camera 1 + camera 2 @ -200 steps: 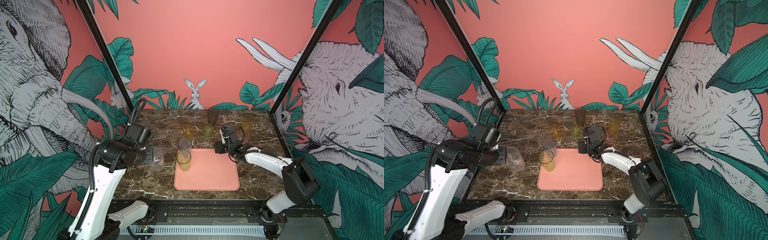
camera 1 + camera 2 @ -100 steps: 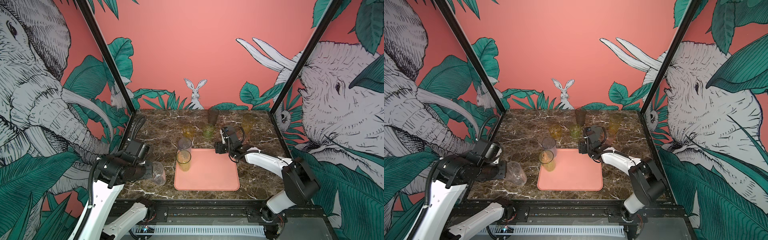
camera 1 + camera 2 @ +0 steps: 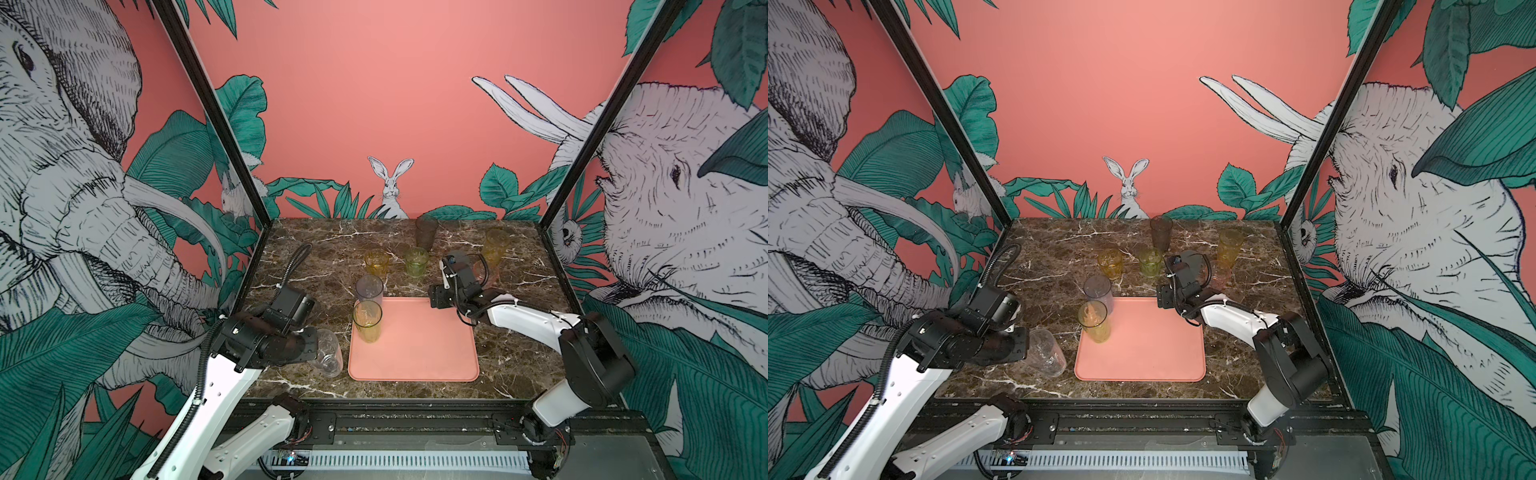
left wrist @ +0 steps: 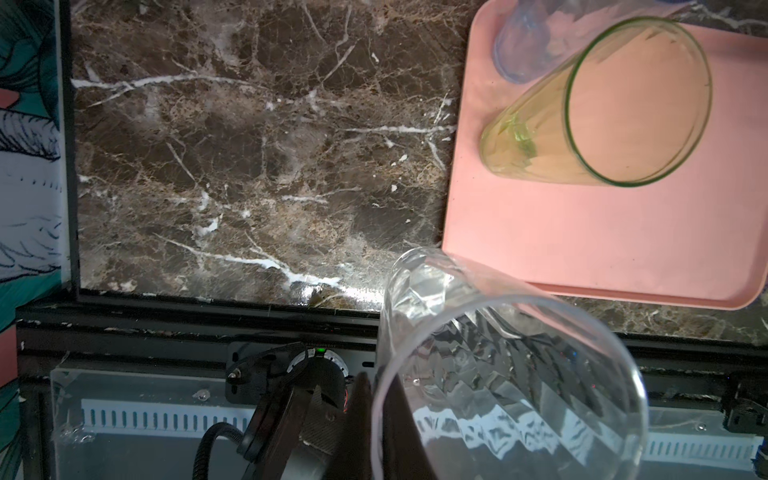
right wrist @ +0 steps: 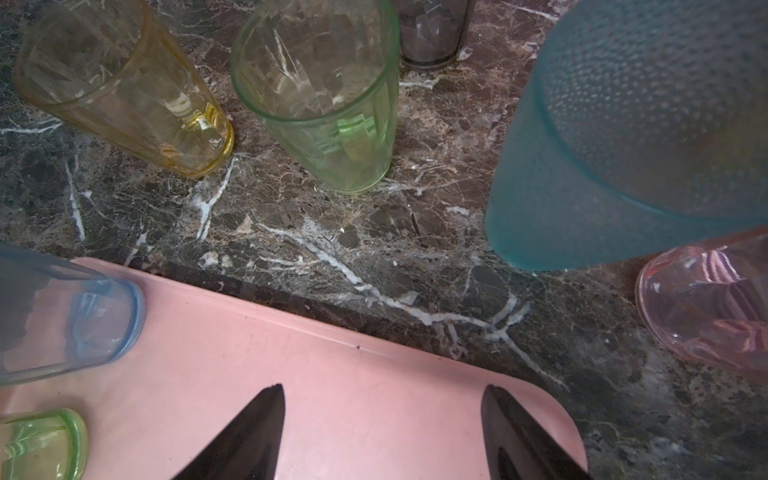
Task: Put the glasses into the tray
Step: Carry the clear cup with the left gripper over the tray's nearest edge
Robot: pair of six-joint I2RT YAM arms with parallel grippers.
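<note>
Brown marble table [image 3: 316,249] with white veins. Flat on it, near the front edge, a pink tray [image 3: 415,353]. Behind the tray, upright on the bare marble: a short yellow glass [image 3: 376,262] and a green glass [image 3: 416,261] side by side, a dark glass [image 3: 426,232] farther back, a tall yellow glass [image 3: 495,246] back and to the right. Just past the tray's far right corner, a blue glass [image 5: 623,145] and a pink glass [image 5: 706,307], close together.

I'm looking down from high in front through both top views at the whole brown marble tabletop [image 3: 316,249]; both wrist cameras are peering down close, sharing the flat salmon-pink tray [image 4: 582,249].
</note>
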